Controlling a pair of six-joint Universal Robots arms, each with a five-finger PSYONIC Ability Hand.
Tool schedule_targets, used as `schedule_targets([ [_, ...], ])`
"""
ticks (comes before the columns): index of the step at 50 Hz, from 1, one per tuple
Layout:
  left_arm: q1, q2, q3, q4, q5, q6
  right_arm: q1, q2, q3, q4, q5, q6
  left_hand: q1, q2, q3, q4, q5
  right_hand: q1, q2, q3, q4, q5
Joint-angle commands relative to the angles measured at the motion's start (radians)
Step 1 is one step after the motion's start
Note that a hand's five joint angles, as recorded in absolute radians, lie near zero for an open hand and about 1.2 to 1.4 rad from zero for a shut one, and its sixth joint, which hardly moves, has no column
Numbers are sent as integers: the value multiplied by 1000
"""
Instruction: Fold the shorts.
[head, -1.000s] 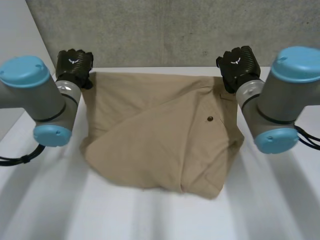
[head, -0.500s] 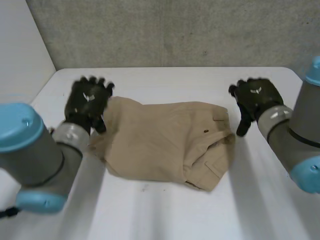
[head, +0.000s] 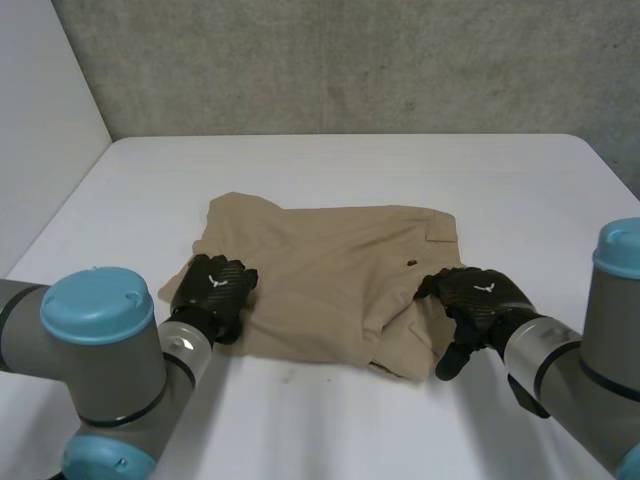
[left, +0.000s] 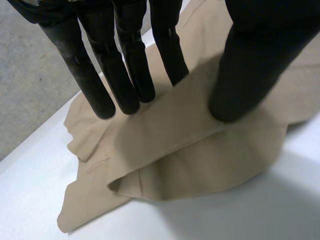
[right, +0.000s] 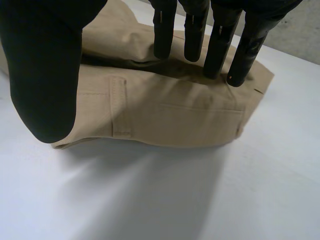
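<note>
soft, even light falls from above on the white table (head: 330, 165), which reads bright and matte. the shorts (head: 330, 270) cast only a thin, pale shadow along their near edge. in the right wrist view a darker shadow sits inside their fold. the grey wall (head: 350, 60) behind is dimmer and mottled.

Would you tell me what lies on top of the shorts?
On the shorts, the left hand touches the left edge, the right hand the right edge. The table beneath them is hidden.

tan shorts (head: 330, 280), white table (head: 330, 430), black hands, grey wall (head: 350, 60)
</note>
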Motion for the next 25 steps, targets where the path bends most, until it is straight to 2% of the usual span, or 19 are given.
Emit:
schedule_targets([
  [1,35,-25,27,29,3,0,75,93,-43,-49,4,15,506,494,505,502,513,129,90,82,81,84],
  [8,60,-10,35,38,5,0,109,183,-98,-66,13,16,509,497,508,505,516,173,134,126,125,128],
  [11,67,-2,38,38,7,0,147,219,-126,-74,21,19,509,497,508,505,516,316,278,269,268,271],
  [12,69,-1,38,37,7,0,155,228,-132,-81,27,22,509,497,508,505,516,436,397,389,388,391],
  [13,73,4,38,37,7,0,158,238,-140,-98,44,32,509,497,508,505,516,766,727,718,718,721],
  [15,78,10,38,37,7,0,156,231,-143,-119,73,36,509,497,508,505,516,1095,1056,1048,1047,1050],
  [16,78,13,38,35,5,0,156,231,-143,-120,73,36,509,497,508,505,516,1097,1058,1049,1049,1052],
  [17,78,22,38,31,5,0,155,216,-144,-147,128,38,509,497,508,505,516,1097,1058,1050,1049,1052],
  [19,81,41,38,29,5,0,152,184,-146,-155,159,33,509,497,508,505,516,1097,1058,1050,1049,1052],
  [21,92,90,36,19,7,0,147,110,-144,-149,180,19,509,497,508,505,516,1097,1058,1050,1049,1052],
  [25,115,194,35,-21,7,-1,126,-8,-132,-140,164,-36,509,497,508,505,516,1097,1058,1050,1049,1052],
])
